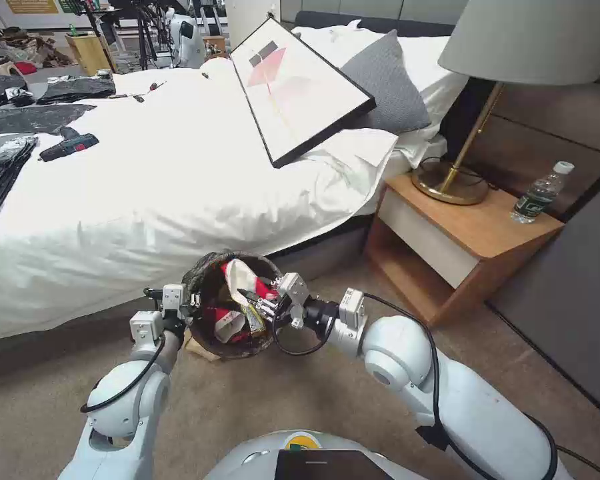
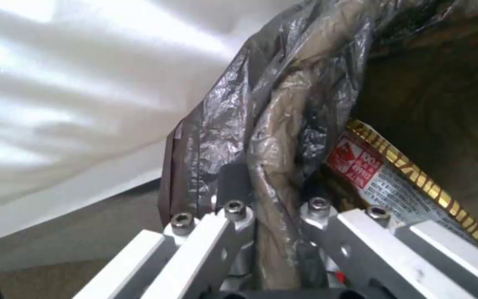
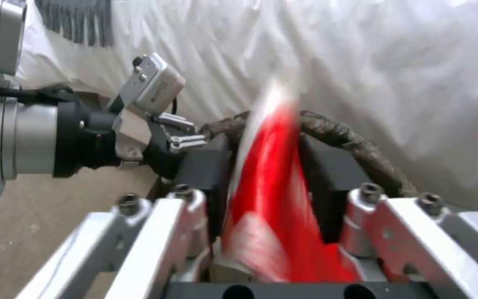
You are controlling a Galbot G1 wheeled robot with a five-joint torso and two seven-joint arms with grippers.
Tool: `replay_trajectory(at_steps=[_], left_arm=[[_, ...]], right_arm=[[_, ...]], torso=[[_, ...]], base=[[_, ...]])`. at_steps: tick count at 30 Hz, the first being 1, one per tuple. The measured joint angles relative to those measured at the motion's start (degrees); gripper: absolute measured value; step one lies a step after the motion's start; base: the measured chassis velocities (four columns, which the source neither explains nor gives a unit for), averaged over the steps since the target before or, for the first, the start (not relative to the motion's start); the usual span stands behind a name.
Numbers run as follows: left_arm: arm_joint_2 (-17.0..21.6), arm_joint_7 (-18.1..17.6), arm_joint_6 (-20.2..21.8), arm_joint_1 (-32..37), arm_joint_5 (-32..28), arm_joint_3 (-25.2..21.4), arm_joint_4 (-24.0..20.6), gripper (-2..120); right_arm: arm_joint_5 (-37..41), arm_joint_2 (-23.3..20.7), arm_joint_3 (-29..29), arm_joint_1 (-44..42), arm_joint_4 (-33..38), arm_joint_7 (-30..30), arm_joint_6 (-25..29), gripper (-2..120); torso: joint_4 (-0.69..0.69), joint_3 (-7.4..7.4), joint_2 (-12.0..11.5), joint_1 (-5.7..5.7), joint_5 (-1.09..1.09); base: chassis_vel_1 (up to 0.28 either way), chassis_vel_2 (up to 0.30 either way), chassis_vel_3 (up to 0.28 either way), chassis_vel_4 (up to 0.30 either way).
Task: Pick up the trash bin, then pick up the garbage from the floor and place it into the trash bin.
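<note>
Left gripper [image 2: 267, 216] pinching crinkly bag-lined rim of trash bin [image 1: 207, 293], close beside white bed edge [image 1: 147, 267]; right gripper [image 3: 267, 195] letting go of crushed red-and-white paper cup [image 3: 272, 174] over bin mouth; open beige carpet [image 1: 260, 400] nearer the robot.

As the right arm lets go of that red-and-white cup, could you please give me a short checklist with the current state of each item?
1. Left gripper clamped on the trash bin rim and liner: ok.
2. Trash bin held off the floor: cannot tell; something brown shows under its base.
3. Right gripper letting go of the red-and-white cup: ok.
4. Cup over the bin's opening: ok, the head view shows it within the rim.
5. Room left in the bin: cannot tell; wrappers and cups already lie inside.
6. Grippers apart from each other: ok, on opposite sides of the rim.
</note>
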Motion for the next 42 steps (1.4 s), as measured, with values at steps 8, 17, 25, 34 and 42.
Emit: replay_trajectory(at_steps=[8, 17, 25, 34, 42], left_arm=[[-0.2, 0.0, 0.0, 0.1, 0.0, 0.0, -0.2, 3], [-0.4, 0.0, 0.0, 0.2, 0.0, 0.1, -0.4, 3], [-0.6, 0.1, 0.0, 0.1, 0.1, 0.1, -0.2, 3], [-0.2, 0.3, -0.1, 0.2, -0.4, -0.4, -0.2, 3], [0.1, 0.2, -0.1, 0.4, -0.7, -0.8, -0.4, 3]], right_arm=[[0.0, 0.0, 0.3, 0.2, 0.2, 0.1, -0.3, 65], [0.3, 0.2, 3.6, -0.3, 1.7, 0.4, -0.2, 98], [1.8, -0.4, 12.2, -5.5, 6.2, 4.8, 1.0, 100], [0.4, 4.3, 27.1, -19.0, 7.8, 6.0, 7.3, 100], [-7.5, 13.7, 37.7, -32.9, 6.8, 3.2, 17.6, 100]], torso=[[0.00, 0.00, 0.0, 0.00, 0.00], [0.00, 0.00, 0.0, 0.00, 0.00], [0.00, 0.00, 0.0, 0.00, 0.01], [-0.01, 0.00, 0.0, 0.00, 0.01], [-0.02, 0.00, 0.0, 0.00, 0.01]], base=[[0.000, 0.000, 0.000, 0.000], [0.000, 0.000, 0.000, 0.000], [0.000, 0.000, 0.000, 0.000], [0.000, 0.000, 0.000, 0.000], [0.000, 0.000, 0.000, 0.000]])
